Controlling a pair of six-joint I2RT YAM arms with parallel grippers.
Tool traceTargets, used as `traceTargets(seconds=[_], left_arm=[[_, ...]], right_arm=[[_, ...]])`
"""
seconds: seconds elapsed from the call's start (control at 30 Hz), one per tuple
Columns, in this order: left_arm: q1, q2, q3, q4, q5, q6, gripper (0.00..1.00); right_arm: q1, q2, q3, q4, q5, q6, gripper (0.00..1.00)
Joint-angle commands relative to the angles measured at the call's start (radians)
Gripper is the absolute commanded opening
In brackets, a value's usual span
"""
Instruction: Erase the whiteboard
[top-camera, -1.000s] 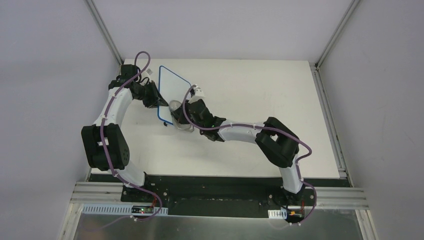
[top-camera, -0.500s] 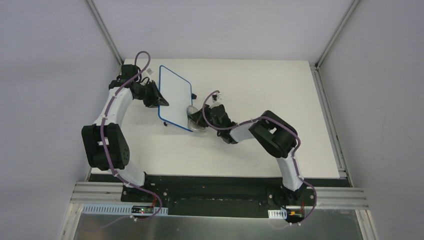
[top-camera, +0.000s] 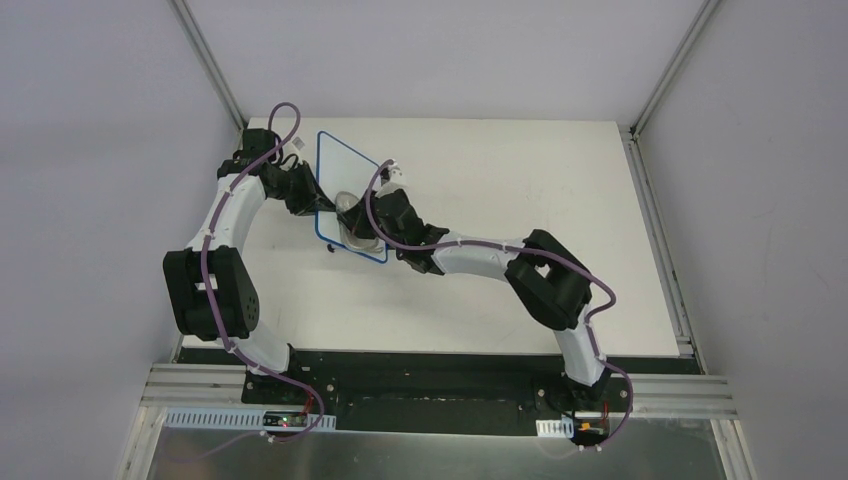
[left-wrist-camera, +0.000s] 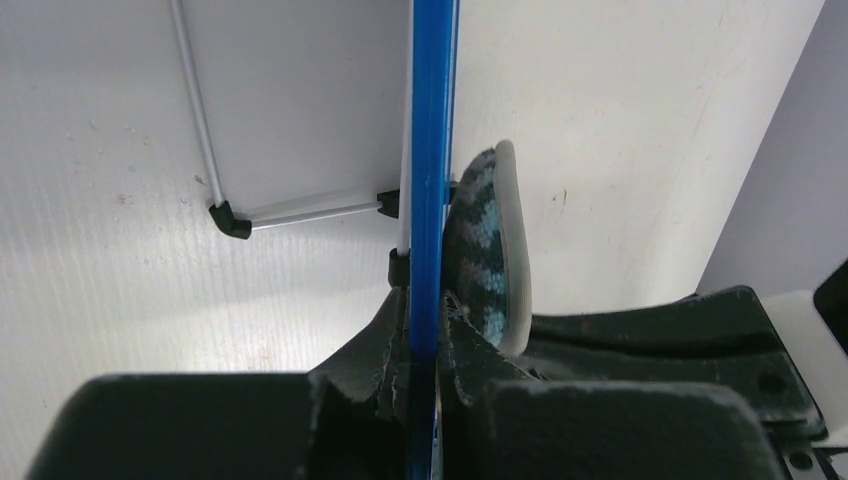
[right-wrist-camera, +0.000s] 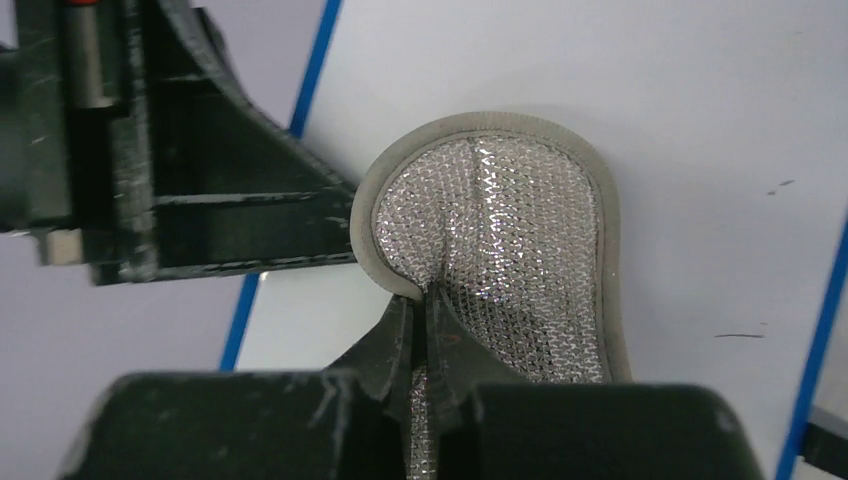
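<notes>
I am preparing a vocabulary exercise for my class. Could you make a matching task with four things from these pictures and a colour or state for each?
1 left claw
2 right claw
3 whiteboard
4 scrubbing pad

A silver mesh, grey border
B white, blue rim
C shut on the scrubbing pad
D shut on the whiteboard's rim

Pairs: 1-D, 2-C, 3-B, 4-A

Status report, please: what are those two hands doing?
Left hand shut on whiteboard rim. Right hand shut on wiping pad, flat against board. Nothing blocking.
</notes>
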Motion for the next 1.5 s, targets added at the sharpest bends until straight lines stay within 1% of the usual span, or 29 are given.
traceTargets(seconds=[0.0, 0.1, 0.23, 0.33, 0.4, 0.5, 0.63, 0.7, 0.77, 0.9, 1.0, 1.07, 1.13, 1.2, 1.23, 1.37, 1.47], left_arm=[[-0.067, 0.041, -0.035, -0.091, -0.036, 0.026, 0.0], [-0.069, 0.041, -0.036, -0.091, -0.036, 0.025, 0.0], [-0.069, 0.045, -0.034, -0.094, -0.037, 0.025, 0.0], [-0.069, 0.048, -0.032, -0.093, -0.035, 0.023, 0.0], [-0.069, 0.047, -0.03, -0.093, -0.035, 0.023, 0.0], [-0.069, 0.046, -0.032, -0.093, -0.036, 0.023, 0.0], [-0.069, 0.048, -0.031, -0.093, -0.038, 0.025, 0.0], [-0.07, 0.049, -0.029, -0.093, -0.038, 0.024, 0.0], [-0.069, 0.049, -0.031, -0.093, -0.038, 0.023, 0.0], [-0.069, 0.046, -0.032, -0.095, -0.039, 0.026, 0.0], [-0.069, 0.043, -0.032, -0.095, -0.039, 0.025, 0.0], [-0.068, 0.043, -0.032, -0.092, -0.039, 0.022, 0.0], [-0.069, 0.043, -0.031, -0.093, -0.036, 0.022, 0.0], [-0.068, 0.04, -0.029, -0.093, -0.035, 0.021, 0.0], [-0.068, 0.04, -0.028, -0.092, -0.035, 0.02, 0.0], [-0.096, 0.039, -0.026, -0.093, -0.036, 0.021, 0.0], [-0.096, 0.04, -0.027, -0.094, -0.037, 0.023, 0.0]], right_arm=[[0.088, 0.011, -0.033, 0.023, -0.242, 0.063, 0.0], [0.004, 0.058, -0.131, 0.062, -0.243, 0.113, 0.0], [-0.101, 0.122, -0.257, 0.063, -0.222, 0.157, 0.0], [-0.14, 0.111, -0.312, 0.091, -0.236, 0.186, 0.0], [-0.128, 0.083, -0.287, 0.064, -0.232, 0.162, 0.0], [-0.081, 0.051, -0.169, -0.018, -0.23, 0.117, 0.0], [-0.004, 0.018, -0.025, -0.066, -0.245, 0.076, 0.0], [0.022, 0.009, 0.031, -0.076, -0.242, 0.062, 0.0], [0.032, 0.015, 0.057, -0.049, -0.255, 0.077, 0.0], [0.019, 0.048, 0.043, -0.021, -0.231, 0.086, 0.0], [-0.047, 0.101, -0.029, 0.0, -0.215, 0.12, 0.0], [-0.11, 0.138, -0.08, 0.006, -0.233, 0.166, 0.0], [-0.158, 0.149, -0.154, 0.062, -0.265, 0.201, 0.0], [-0.176, 0.14, -0.215, 0.115, -0.269, 0.214, 0.0], [-0.175, 0.137, -0.22, 0.121, -0.275, 0.208, 0.0], [-0.137, 0.134, -0.13, 0.088, -0.288, 0.175, 0.0], [-0.101, 0.137, -0.005, 0.012, -0.271, 0.118, 0.0]])
